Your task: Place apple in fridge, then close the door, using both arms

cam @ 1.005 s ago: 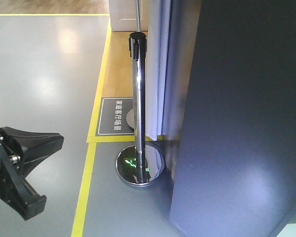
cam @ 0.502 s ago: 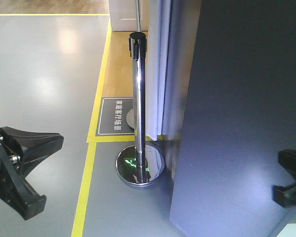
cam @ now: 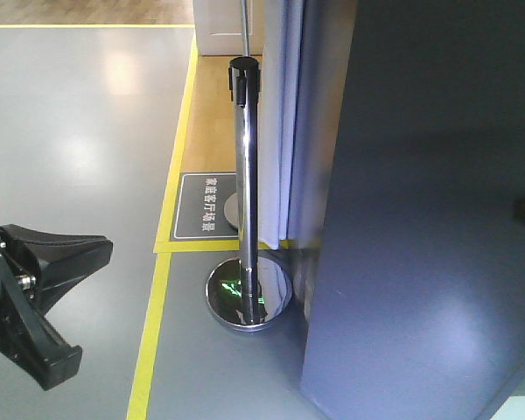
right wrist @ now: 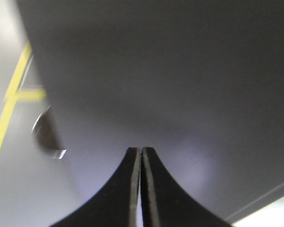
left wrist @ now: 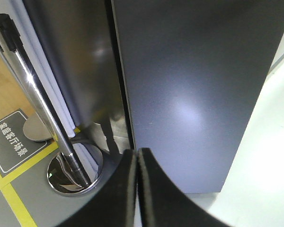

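Both grippers closed, facing door (right wrist: 180, 71) closely.

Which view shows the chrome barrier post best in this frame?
The exterior front-facing view: the chrome barrier post shows whole there, from black cap to round base, left of the door. The left wrist view shows its cap and base too, but slanted and off to the left; the right wrist view catches only a blurred edge of its base.

Floor (cam: 70, 131): I see glossy grey flooring, with a yellow tape line (cam: 153, 324) bordering a wood-toned strip. Standing on it: a chrome stanchion post (cam: 245, 192) on its round mirrored base (cam: 248, 297). Flat on it: a dark grey floor sign (cam: 203, 206) with white characters, just behind that base.
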